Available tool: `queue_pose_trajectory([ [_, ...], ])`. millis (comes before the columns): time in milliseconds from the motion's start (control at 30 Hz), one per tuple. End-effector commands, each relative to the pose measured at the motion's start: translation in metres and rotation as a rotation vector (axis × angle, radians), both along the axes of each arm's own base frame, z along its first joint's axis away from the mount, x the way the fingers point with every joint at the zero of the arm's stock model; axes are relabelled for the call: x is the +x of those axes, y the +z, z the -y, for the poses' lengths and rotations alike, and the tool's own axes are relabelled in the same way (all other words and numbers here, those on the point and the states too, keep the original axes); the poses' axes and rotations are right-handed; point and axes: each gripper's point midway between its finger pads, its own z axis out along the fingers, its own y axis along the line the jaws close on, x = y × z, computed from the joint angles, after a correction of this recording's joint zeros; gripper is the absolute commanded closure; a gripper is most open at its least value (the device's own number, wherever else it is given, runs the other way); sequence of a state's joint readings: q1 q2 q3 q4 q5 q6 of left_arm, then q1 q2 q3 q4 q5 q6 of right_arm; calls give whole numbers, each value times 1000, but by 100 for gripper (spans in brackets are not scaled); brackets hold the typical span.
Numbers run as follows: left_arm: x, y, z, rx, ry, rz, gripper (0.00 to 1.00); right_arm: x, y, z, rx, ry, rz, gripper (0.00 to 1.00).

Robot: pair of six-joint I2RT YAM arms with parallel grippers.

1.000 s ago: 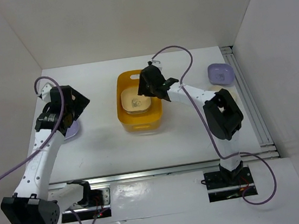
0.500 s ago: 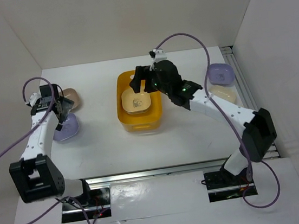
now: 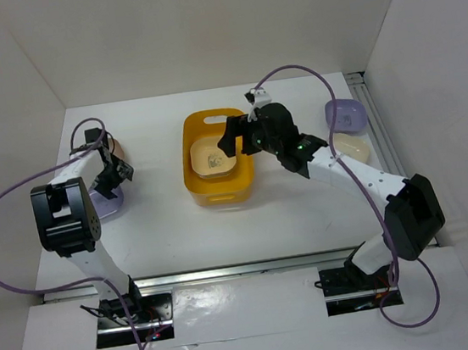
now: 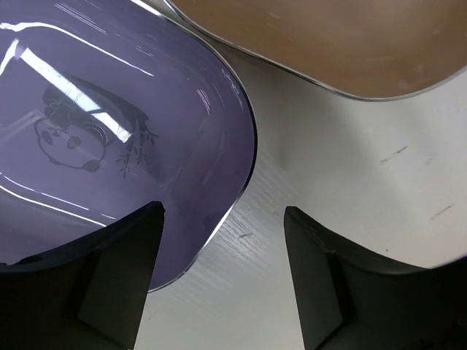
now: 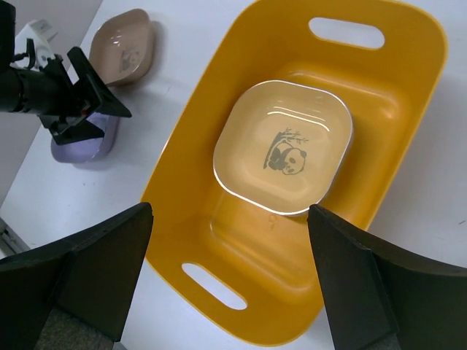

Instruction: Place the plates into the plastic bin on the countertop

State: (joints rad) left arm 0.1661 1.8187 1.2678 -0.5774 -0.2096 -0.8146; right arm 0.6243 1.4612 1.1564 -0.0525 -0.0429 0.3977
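Lower frame: left gripper point(image 4: 222, 219), jaws apart, straddles the rim of the glossy lavender rounded-square plate point(image 4: 109, 131); it should seat deeper before pinching, while the right gripper point(image 5: 230, 210) gapes empty.

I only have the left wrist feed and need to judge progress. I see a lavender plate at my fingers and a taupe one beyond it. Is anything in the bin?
Observer: Yes, one pale plate lies flat on the floor of the plastic bin, panda mark up.
Operator: Where is the other arm?
Observer: The right gripper hangs over the bin with its jaws wide open and nothing between them.
Operator: Any plates I can't see?
Observer: Two on the right side of the countertop, close to the rail: a lavender plate and, nearer the arms, a cream plate.
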Motion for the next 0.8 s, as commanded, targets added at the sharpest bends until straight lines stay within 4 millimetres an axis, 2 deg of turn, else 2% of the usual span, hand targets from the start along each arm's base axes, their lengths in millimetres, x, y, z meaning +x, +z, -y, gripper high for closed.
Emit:
queue_pose_trajectory([
  [0, -4, -9, 2, -11, 5, -31, 21, -2, 47, 4, 73, 20, 119, 6],
  [100, -7, -11, 1, -7, 20, -39, 29, 1, 47, 8, 72, 10, 119, 6],
  [133, -10, -14, 2, -12, 28, -46, 36, 3, 47, 11, 72, 1, 119, 6],
  [167, -10, -14, 3, -16, 41, -43, 48, 3, 47, 11, 72, 1, 119, 6],
  [267, -20, -19, 8, -9, 73, -79, 71, 2, 52, 11, 84, -1, 122, 6],
  [300, -19, -14, 5, 4, 86, -65, 79, 2, 52, 11, 84, -1, 122, 6],
  [367, -30, -14, 15, 18, 81, -92, 83, 4, 56, 17, 93, -22, 126, 6],
  [400, -27, -5, 17, 26, 87, -63, 83, 4, 56, 17, 93, -22, 126, 6],
  [500, -35, 2, 31, 32, 66, -60, 90, 7, 56, 21, 98, -42, 122, 6],
  [533, -34, 10, 34, 33, 58, -36, 92, 7, 56, 21, 98, -43, 122, 6],
  [567, -35, 13, 42, 34, 36, -34, 100, 6, 60, 22, 103, -43, 130, 6],
  [600, -33, 18, 46, 34, 24, -32, 100, 5, 58, 22, 98, -43, 122, 6],
  [633, -25, 32, 49, 45, 15, -1, 100, 5, 61, 24, 101, -51, 131, 6],
  [700, -21, 47, 63, 58, -40, 1, 100, 6, 65, 31, 99, -71, 136, 6],
  [733, -19, 61, 67, 73, -44, 16, 100, 5, 67, 35, 97, -84, 139, 6],
  [767, -6, 91, 74, 122, -51, 79, 100, 7, 64, 40, 86, -102, 129, 6],
])
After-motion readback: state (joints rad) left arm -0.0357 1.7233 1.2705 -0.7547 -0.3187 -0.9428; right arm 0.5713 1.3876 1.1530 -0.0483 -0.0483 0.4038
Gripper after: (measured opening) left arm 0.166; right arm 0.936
